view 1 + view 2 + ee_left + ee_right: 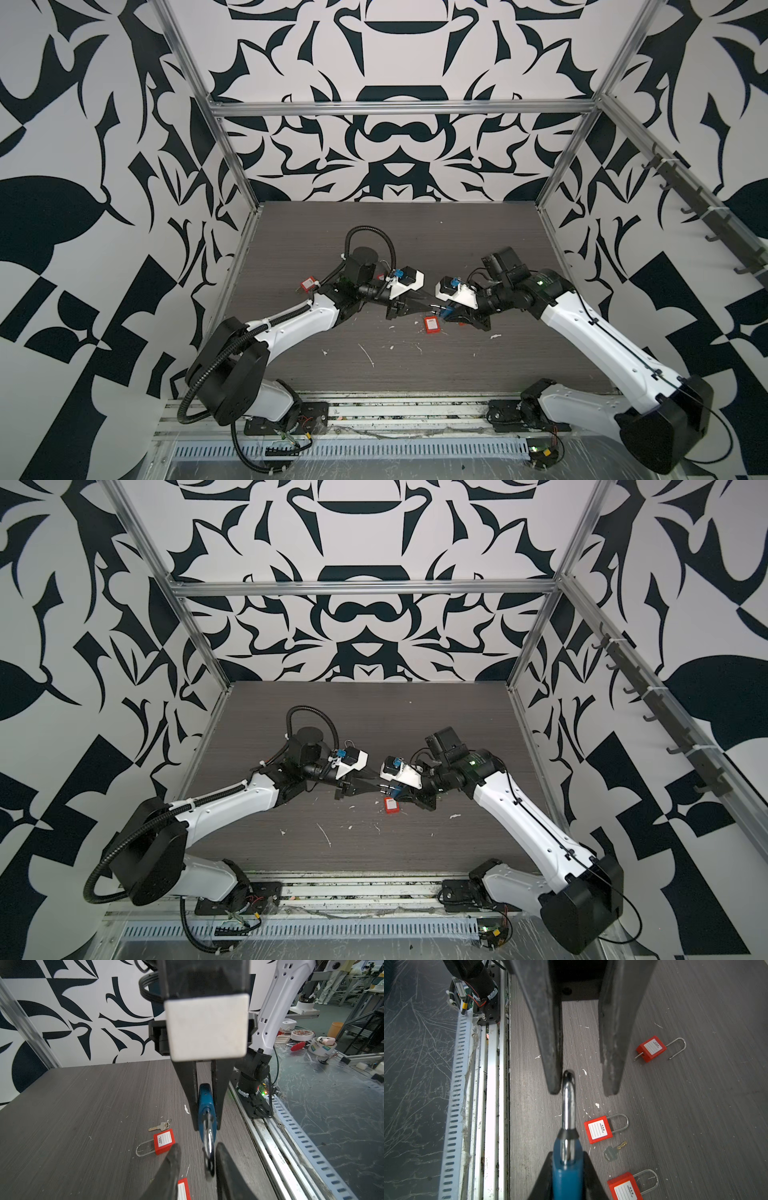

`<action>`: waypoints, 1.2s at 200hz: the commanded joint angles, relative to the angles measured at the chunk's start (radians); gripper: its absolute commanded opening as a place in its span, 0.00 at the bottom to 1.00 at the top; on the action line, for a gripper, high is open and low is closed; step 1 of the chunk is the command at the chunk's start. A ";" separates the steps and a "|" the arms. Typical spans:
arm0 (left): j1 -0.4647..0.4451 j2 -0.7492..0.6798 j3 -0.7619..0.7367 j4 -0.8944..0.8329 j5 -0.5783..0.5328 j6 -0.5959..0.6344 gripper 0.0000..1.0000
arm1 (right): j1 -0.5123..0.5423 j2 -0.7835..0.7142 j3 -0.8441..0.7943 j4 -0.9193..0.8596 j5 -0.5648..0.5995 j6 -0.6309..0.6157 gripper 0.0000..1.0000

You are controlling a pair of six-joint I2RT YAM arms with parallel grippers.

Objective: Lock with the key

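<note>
Both arms stretch inward, grippers tip to tip above the table point(374, 232). The right gripper point(206, 1128) clamps the blue padlock point(566, 1178) by its body. The left gripper point(581, 1092) stands slightly parted around the shackle point(568, 1101), perhaps touching it. The key point(611, 1153) lies on the table.

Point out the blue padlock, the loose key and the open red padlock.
blue padlock point(566, 1180): right wrist view, on its blue body.
loose key point(610, 1153): right wrist view, on its grey head.
open red padlock point(652, 1046): right wrist view, on its white label.
</note>
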 commanded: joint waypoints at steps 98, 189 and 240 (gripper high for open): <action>-0.025 0.052 0.065 -0.113 0.039 0.064 0.13 | -0.001 0.012 0.071 -0.012 -0.028 -0.016 0.00; -0.008 0.038 0.008 0.077 0.063 -0.040 0.00 | -0.002 -0.104 -0.031 0.093 0.120 0.004 0.49; 0.001 0.037 -0.033 0.220 0.094 -0.125 0.00 | -0.001 -0.252 -0.178 0.211 0.100 0.106 0.49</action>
